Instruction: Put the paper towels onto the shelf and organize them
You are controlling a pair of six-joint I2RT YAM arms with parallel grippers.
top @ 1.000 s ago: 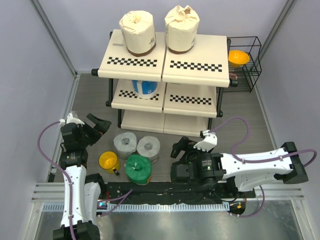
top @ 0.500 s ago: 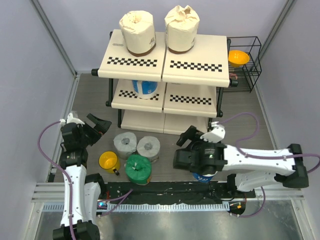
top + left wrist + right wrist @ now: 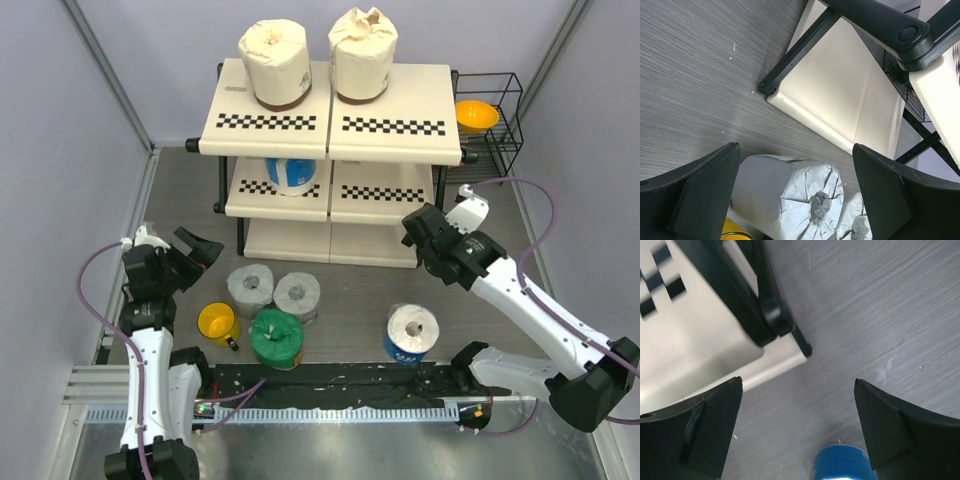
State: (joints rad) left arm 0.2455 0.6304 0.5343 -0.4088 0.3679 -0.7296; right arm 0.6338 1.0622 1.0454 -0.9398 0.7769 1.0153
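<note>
Blue-and-white roll stands alone at lower right of centre. Right gripper, by the shelf's lowest board, and left gripper both gape wide, holding nothing.

Right claw withdrew shelfward (roll uncovered).

The shelf carries a top-left roll and a top-right roll side by side, with a middle-tier roll under the former. Before the shelf, a rear-left roll and a rear-right roll stand side by side. A front roll stands just before them. The mug is at its left, and a lone roll is well apart at its right.
</note>
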